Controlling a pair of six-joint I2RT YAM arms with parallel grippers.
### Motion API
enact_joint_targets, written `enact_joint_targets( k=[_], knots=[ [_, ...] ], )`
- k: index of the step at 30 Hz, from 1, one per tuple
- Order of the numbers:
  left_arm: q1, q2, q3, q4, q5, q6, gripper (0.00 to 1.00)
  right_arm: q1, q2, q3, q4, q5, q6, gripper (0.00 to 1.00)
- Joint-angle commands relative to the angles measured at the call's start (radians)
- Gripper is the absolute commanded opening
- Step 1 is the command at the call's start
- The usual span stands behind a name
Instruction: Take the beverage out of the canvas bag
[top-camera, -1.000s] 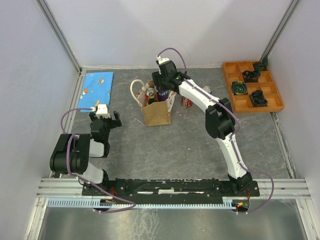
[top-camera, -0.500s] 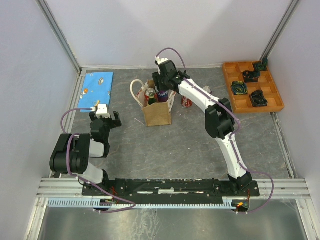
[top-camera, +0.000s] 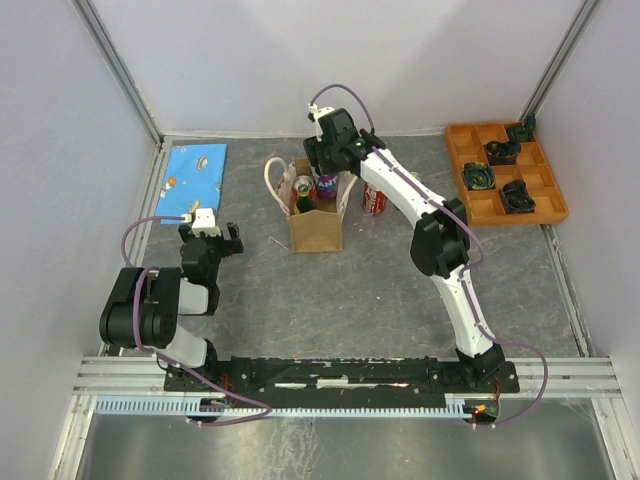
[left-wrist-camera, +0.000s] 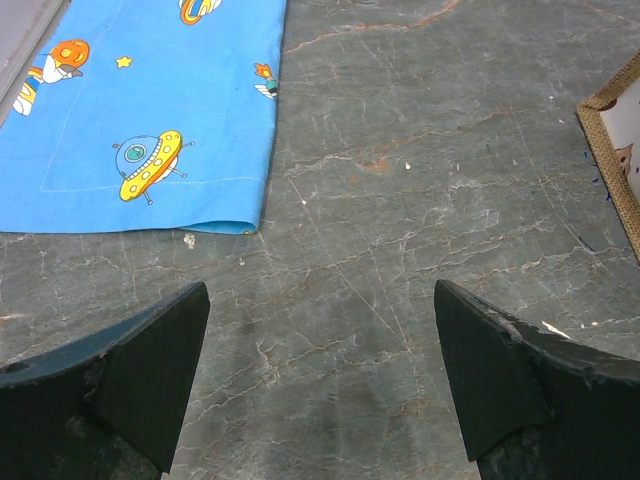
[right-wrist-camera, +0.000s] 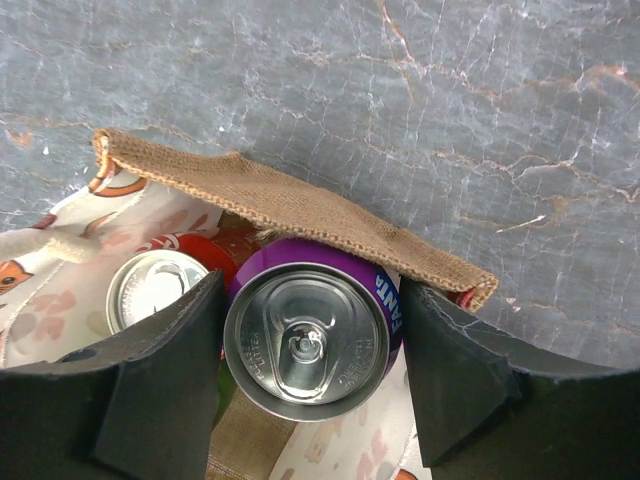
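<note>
As my right pincer (right-wrist-camera: 310, 300) grips the upright purple aluminium can (right-wrist-camera: 305, 345), the tan canvas bag (right-wrist-camera: 290, 205) crowds its twelve o'clock side.

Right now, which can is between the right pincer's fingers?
The purple can, inside the canvas bag; the red can beside it sits outside the right pincer.

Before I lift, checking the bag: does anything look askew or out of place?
Yes: one rim of the canvas bag sags inward over the purple can held in the right gripper, so it may snag. Nothing looks spilled.
</note>
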Motion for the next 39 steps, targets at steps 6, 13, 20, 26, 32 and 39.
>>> enact_joint_targets(
  k=[6, 13, 20, 26, 32, 39],
  knots=[
    [0.0, -0.002, 0.023, 0.027, -0.002, -0.007, 0.99, -0.004, -0.164, 0.125, 0.046, -0.069, -0.01, 0.0],
    [-0.001, -0.002, 0.023, 0.027, -0.002, -0.007, 0.99, -0.003, -0.233, 0.144, 0.047, -0.091, -0.017, 0.0],
    [0.0, -0.002, 0.022, 0.029, -0.002, -0.008, 0.99, -0.003, -0.311, 0.155, 0.056, -0.07, -0.045, 0.0],
    [0.0, -0.003, 0.021, 0.028, -0.003, -0.008, 0.99, -0.003, -0.471, -0.002, 0.172, 0.077, -0.112, 0.0],
    [0.0, -0.003, 0.022, 0.028, -0.002, -0.008, 0.99, -0.003, -0.629, -0.203, 0.219, 0.311, -0.192, 0.0],
    [0.0, -0.002, 0.021, 0.029, -0.003, -0.008, 0.99, -0.008, -0.826, -0.504, 0.26, 0.456, -0.169, 0.0]
  ],
)
